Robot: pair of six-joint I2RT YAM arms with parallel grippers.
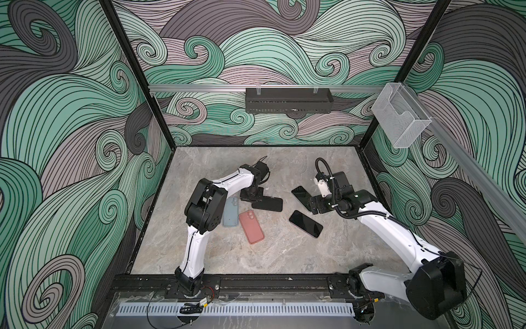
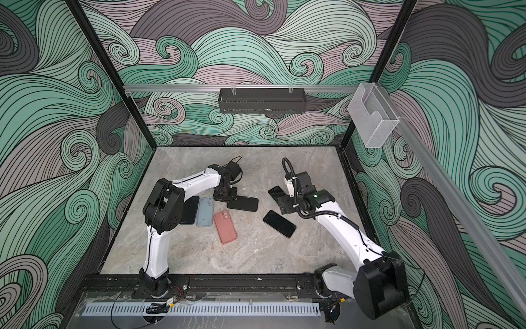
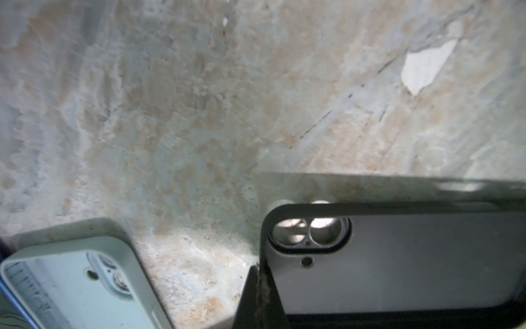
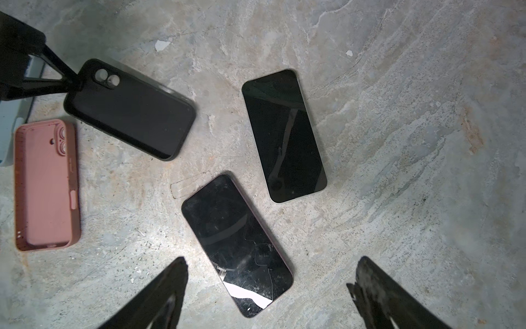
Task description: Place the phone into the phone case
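**Two grippers, three cases, two bare phones**

In both top views the left gripper [image 1: 252, 199] is seen closed on the end rim of the black case [image 1: 269, 204], which lies flat near the middle of the table [image 1: 256, 256]. A blue case [image 1: 231, 212] and a pink case [image 1: 252, 228] are laid just beside it. The right gripper [image 1: 313, 205] is held with its jaws wide apart and nothing between them, close to the second phone [image 1: 297, 190] and the cracked phone [image 1: 306, 224]. Both phones lie screen up, outside any case. In a top view a dark flat item [image 2: 189, 210] is shown beside the blue case; whether it is a phone or a case cannot be told.

From the left wrist, the black case [image 3: 398, 262] is seen open side up and empty, with one finger [image 3: 250, 299] set against its outer rim. A corner of the blue case [image 3: 79, 284] is shown apart from it.

From the right wrist, the cracked phone [image 4: 236, 245] is framed by the two spread fingertips, and the second phone [image 4: 284, 136] lies beyond it. The black case [image 4: 131, 109] is gripped at its cutout end by the left gripper [image 4: 71, 81], and the pink case [image 4: 45, 185] is seen beside it.
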